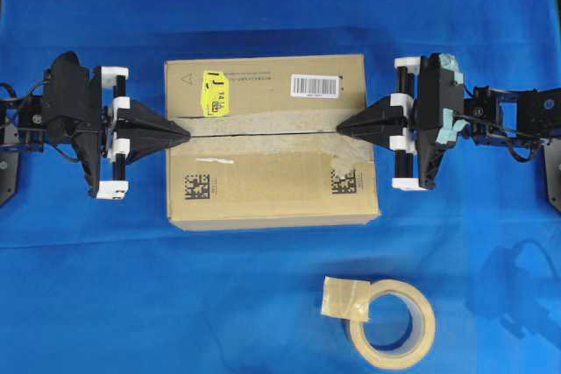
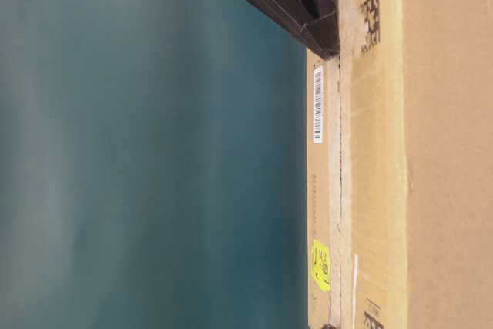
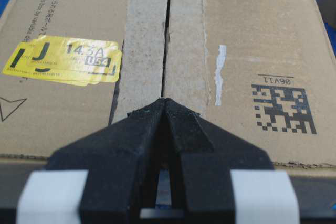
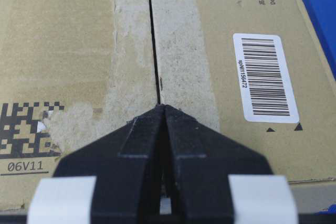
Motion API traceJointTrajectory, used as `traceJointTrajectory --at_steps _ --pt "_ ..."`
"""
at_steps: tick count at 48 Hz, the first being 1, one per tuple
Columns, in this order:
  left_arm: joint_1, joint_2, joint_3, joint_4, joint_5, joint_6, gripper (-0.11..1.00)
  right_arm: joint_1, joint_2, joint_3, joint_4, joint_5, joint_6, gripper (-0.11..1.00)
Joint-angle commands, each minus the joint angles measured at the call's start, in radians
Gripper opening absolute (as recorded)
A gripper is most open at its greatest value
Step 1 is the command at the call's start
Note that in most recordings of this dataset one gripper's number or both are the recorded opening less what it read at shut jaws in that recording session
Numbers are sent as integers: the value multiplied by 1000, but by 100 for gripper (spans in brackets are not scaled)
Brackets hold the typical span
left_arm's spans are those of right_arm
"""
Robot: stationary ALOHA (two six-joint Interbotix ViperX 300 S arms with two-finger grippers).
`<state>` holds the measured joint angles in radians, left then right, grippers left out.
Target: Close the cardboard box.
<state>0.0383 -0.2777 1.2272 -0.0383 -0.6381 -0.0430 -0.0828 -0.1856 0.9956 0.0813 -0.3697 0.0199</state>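
Two long flaps lie flat across the top of the cardboard box [image 1: 272,142], meeting along a narrow dark seam that runs from one short end to the other, with strips of old pale tape residue on both sides of it. The box sits at the middle of the blue tabletop [image 1: 88,304], between the two arms. The left gripper [image 1: 186,131] has its jaws pressed together into a single point that rests at the left end of the seam, just beside the yellow sticker [image 1: 215,93]. The right gripper [image 1: 342,128] mirrors it, jaws together, tip at the right end of the seam, near the white barcode label [image 1: 315,85]. Printed square codes [image 1: 196,186] mark the near flap. A beige tape roll [image 1: 392,323] lies on the tabletop in front of the box, well apart from it.
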Motion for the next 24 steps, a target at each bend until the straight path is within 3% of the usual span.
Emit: traceJointTrajectory --at_steps 1,24 --pt "0 6 -17 -2 -5 -2 0 -8 -6 -18 2 -8 0 0" --pt "0 11 -21 -2 -3 -3 0 -8 -6 -18 2 -8 0 0"
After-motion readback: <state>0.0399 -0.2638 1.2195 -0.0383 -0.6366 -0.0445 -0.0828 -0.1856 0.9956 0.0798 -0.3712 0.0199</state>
